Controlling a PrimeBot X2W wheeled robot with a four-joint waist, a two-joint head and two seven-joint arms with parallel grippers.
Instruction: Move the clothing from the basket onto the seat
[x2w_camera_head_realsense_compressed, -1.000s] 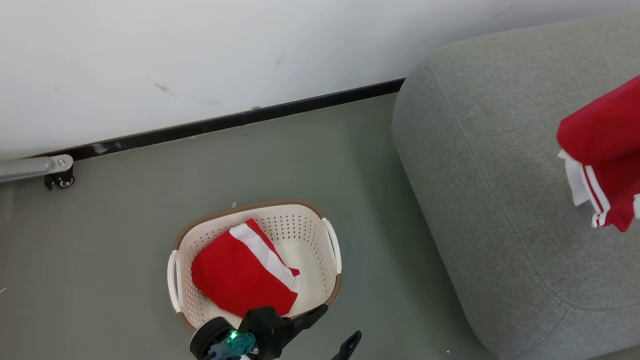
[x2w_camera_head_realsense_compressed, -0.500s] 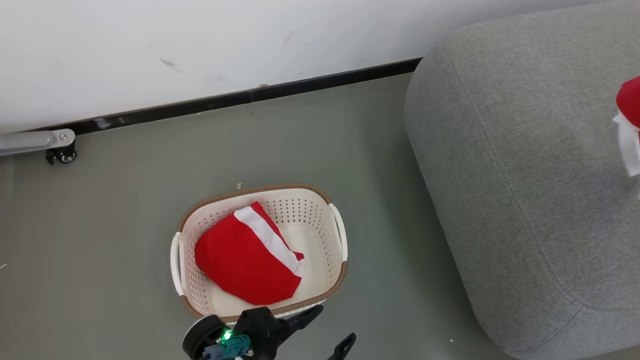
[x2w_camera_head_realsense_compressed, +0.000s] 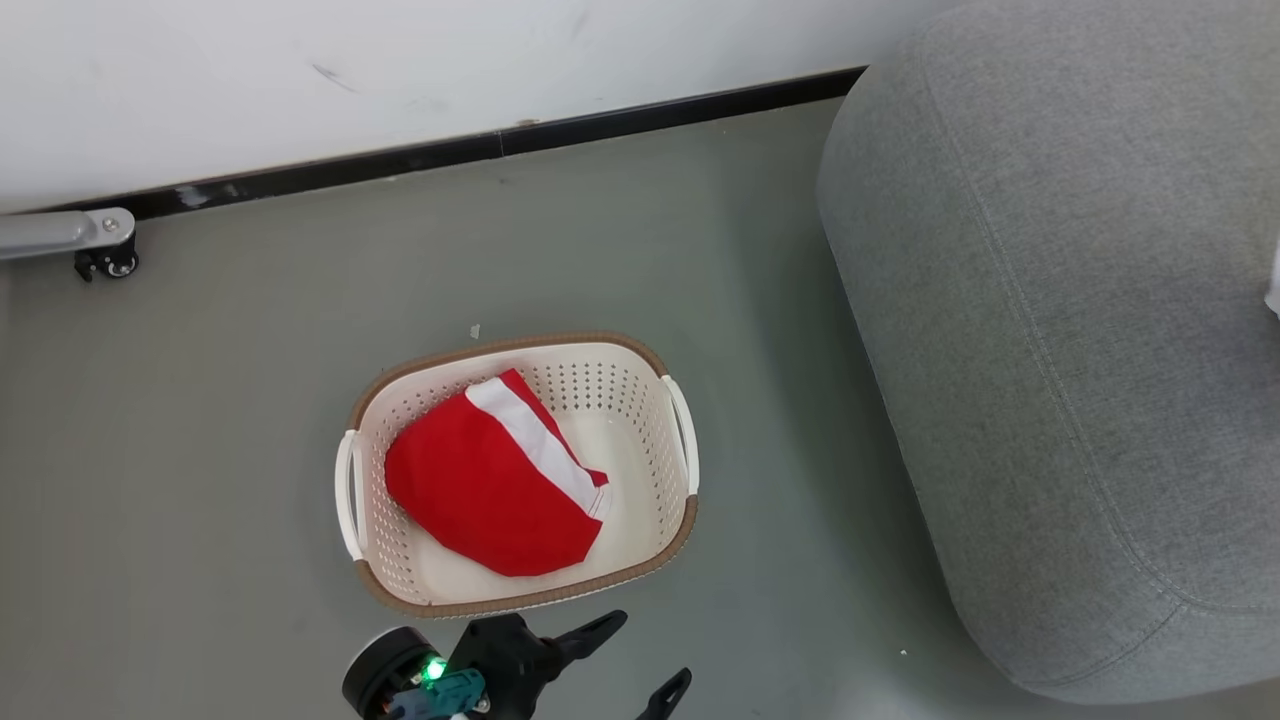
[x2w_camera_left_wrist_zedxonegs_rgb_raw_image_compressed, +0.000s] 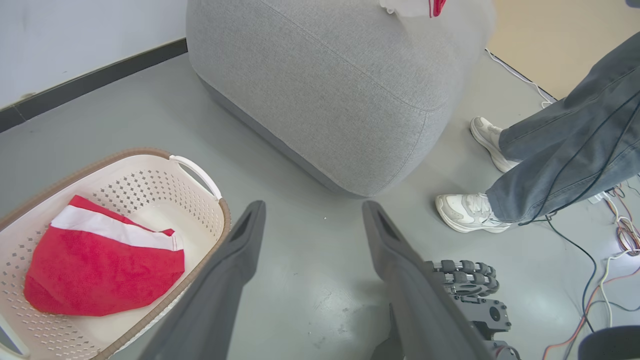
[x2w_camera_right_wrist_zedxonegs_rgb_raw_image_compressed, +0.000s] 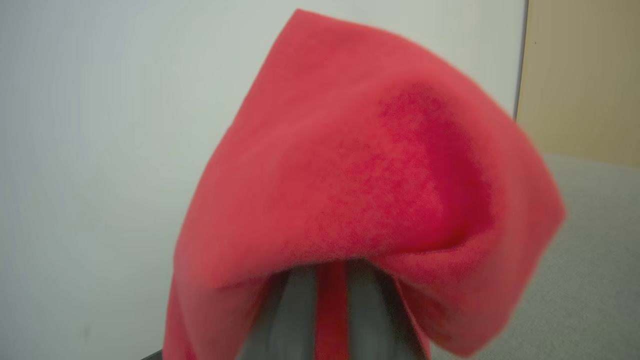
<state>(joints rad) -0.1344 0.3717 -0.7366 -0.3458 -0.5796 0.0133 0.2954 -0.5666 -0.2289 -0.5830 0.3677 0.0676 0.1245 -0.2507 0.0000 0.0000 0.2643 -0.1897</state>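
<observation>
The cream basket (x2w_camera_head_realsense_compressed: 683, 450) stands on the floor with one red garment with a broad white band (x2w_camera_head_realsense_compressed: 480, 495) lying in it. In the left wrist view that garment (x2w_camera_left_wrist_zedxonegs_rgb_raw_image_compressed: 95, 270) and the basket (x2w_camera_left_wrist_zedxonegs_rgb_raw_image_compressed: 200, 172) are at the lower left. My left gripper (x2w_camera_head_realsense_compressed: 640, 660) hovers open and empty just in front of the basket; its fingers (x2w_camera_left_wrist_zedxonegs_rgb_raw_image_compressed: 247, 235) stand spread over bare floor. My right gripper (x2w_camera_right_wrist_zedxonegs_rgb_raw_image_compressed: 331, 285) is shut on a second red garment (x2w_camera_right_wrist_zedxonegs_rgb_raw_image_compressed: 360, 165), which drapes over its fingertips above the grey seat (x2w_camera_right_wrist_zedxonegs_rgb_raw_image_compressed: 590, 260). The seat (x2w_camera_head_realsense_compressed: 1060, 330) fills the right side; a scrap of the held garment (x2w_camera_left_wrist_zedxonegs_rgb_raw_image_compressed: 415, 6) hangs over it.
A white wall with a black baseboard (x2w_camera_head_realsense_compressed: 500, 145) runs behind the basket. A metal leg on a caster (x2w_camera_head_realsense_compressed: 100, 240) sits at the far left. A person's legs and white shoes (x2w_camera_left_wrist_zedxonegs_rgb_raw_image_compressed: 470, 212) stand beside the seat, with cables (x2w_camera_left_wrist_zedxonegs_rgb_raw_image_compressed: 620, 235) on the floor.
The head camera has tilted, sliding the scene upward. The red garment held by my right gripper has moved right over the seat, nearly out of the head view. The left gripper stays open.
</observation>
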